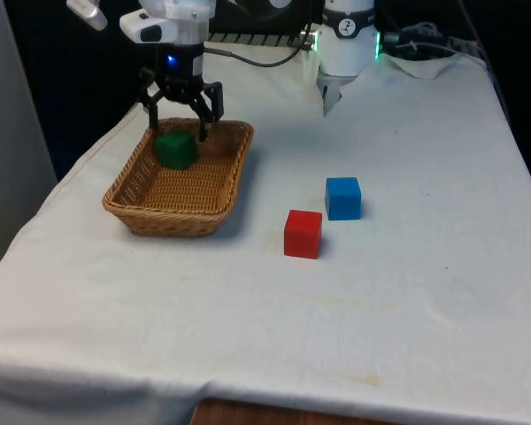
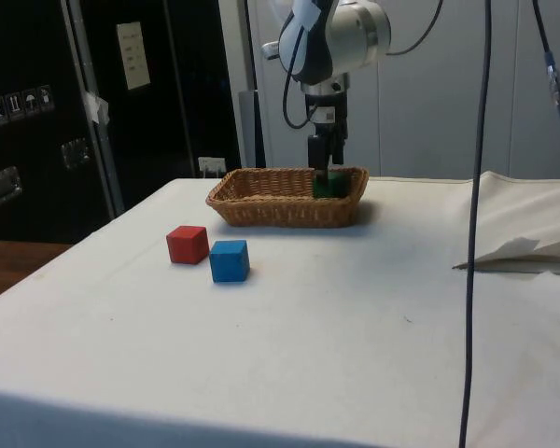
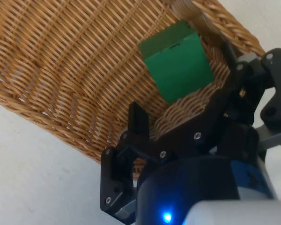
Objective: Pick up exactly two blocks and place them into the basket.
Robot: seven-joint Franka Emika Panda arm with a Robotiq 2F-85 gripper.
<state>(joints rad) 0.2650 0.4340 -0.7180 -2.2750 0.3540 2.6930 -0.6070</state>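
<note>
Above basket (image 1: 133, 205) far end — gripper (image 1: 178, 124) hovers, jaws spread, gripping nothing. Green block (image 1: 175, 149) sits loose inside basket, just beneath fingers. Red block (image 1: 303, 233), blue block (image 1: 342, 197) on cloth beside basket. Risk — fetching both overshoots count; fingers snagging wicker rim.

front view faces across the table; side view looks from its flank; both share the basket (image 1: 181, 190); wrist view close above.
</note>
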